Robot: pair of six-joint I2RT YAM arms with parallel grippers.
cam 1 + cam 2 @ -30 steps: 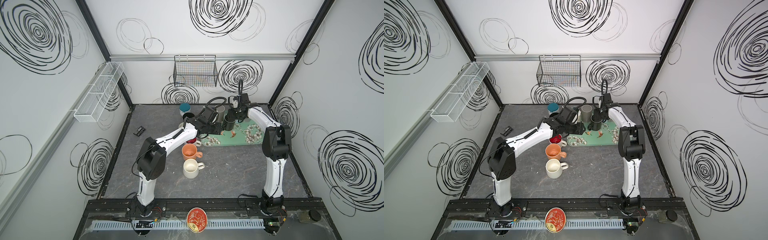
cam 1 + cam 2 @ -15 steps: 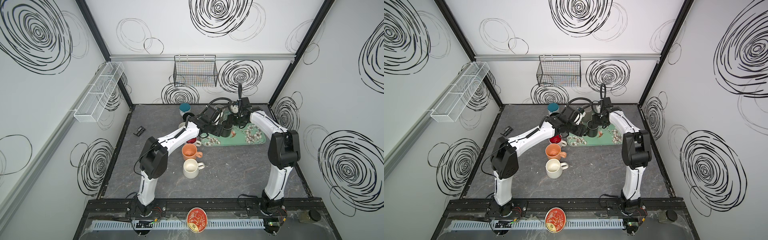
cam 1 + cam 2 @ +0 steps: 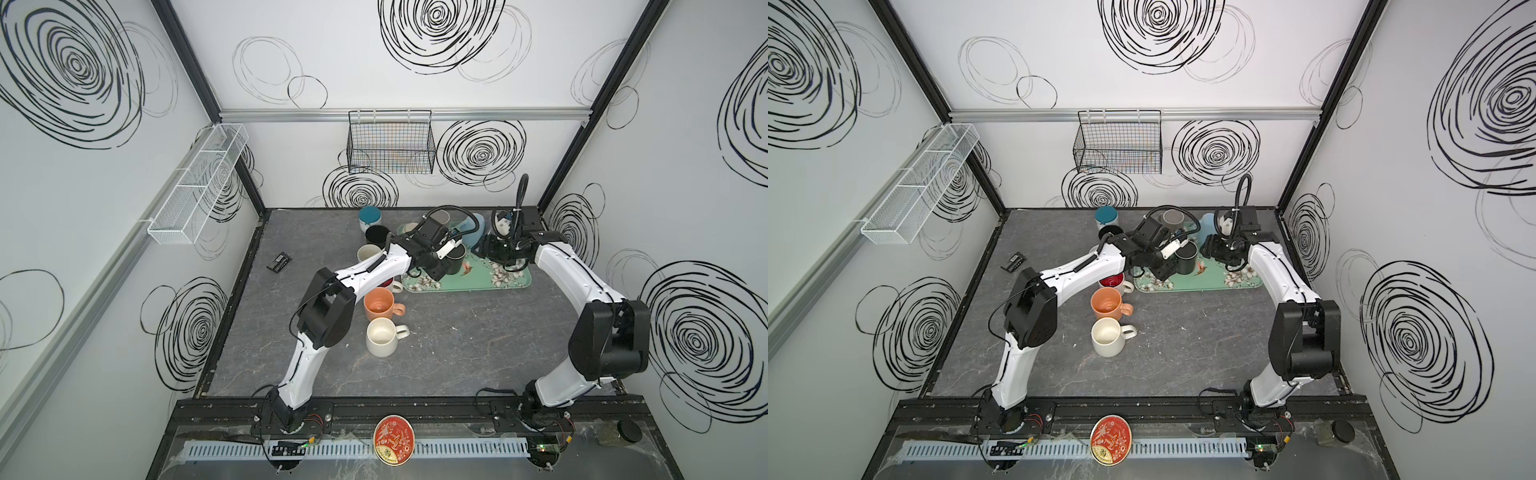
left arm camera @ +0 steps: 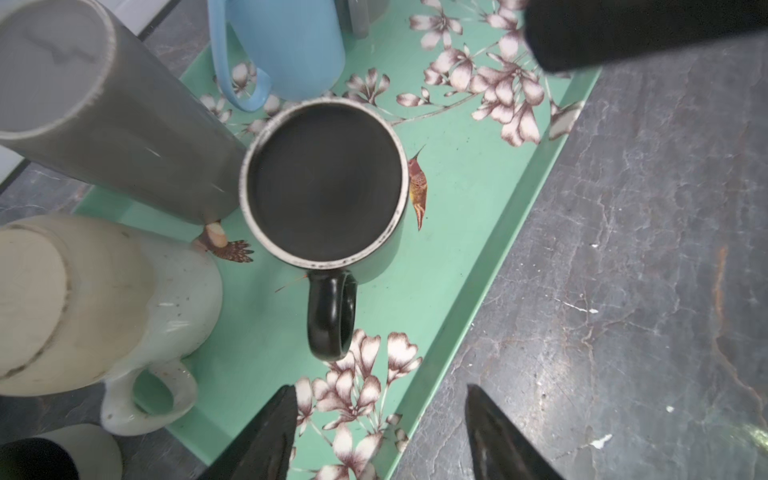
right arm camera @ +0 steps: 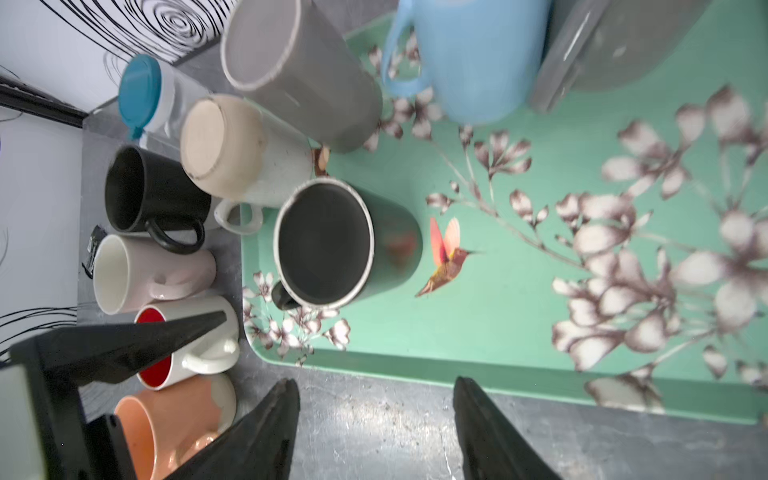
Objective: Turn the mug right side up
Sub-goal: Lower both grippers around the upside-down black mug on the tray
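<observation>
The mug (image 3: 455, 261) (image 3: 1186, 258) is dark with a speckled pale rim. It stands upright, mouth up, on the green flowered tray (image 3: 515, 286). In the left wrist view the mug (image 4: 324, 183) is empty and its handle points toward my left gripper (image 4: 380, 390). That gripper is open, hangs just short of the handle and holds nothing. In the top views my left gripper (image 3: 442, 262) sits at the mug's left side. My right gripper (image 5: 376, 384) (image 3: 482, 249) is open and empty, a little to the mug's right.
On the tray behind the mug stand a cream mug (image 4: 62, 299) bottom up, a tall grey mug (image 4: 104, 124) and a blue mug (image 4: 291, 45). Left of the tray a row of upright mugs runs forward: black (image 3: 377, 235), white (image 3: 368, 252), orange (image 3: 379, 303), cream (image 3: 381, 336). A teal-lidded jar (image 3: 370, 216) stands at the back.
The dark mug has come down from between the grippers onto the tray. The left jaws have widened and left it. The right gripper has drawn back to the right.
</observation>
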